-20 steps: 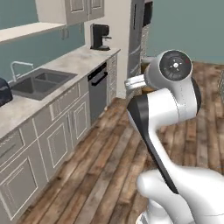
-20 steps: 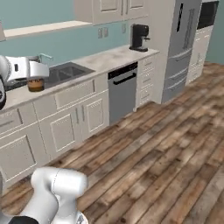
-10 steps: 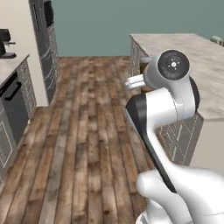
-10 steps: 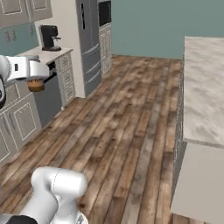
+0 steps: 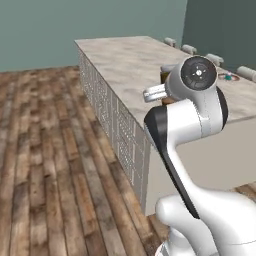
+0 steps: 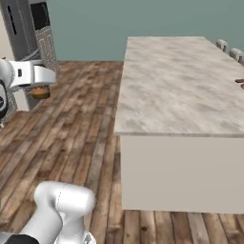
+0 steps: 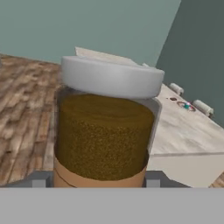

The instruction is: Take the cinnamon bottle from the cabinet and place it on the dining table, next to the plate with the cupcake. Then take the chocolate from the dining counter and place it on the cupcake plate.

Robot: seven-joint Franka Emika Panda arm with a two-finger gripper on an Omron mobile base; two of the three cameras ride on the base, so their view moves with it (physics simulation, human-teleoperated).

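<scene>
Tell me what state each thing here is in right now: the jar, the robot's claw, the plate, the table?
Cinnamon bottle: lid on, upright, held in the gripper, off any surface.
Gripper: shut on the bottle, out over the wood floor, short of the table.
Dining table: near end bare.
Plate: on the table's right side.
Cupcake: on the plate, too small to tell more.
</scene>
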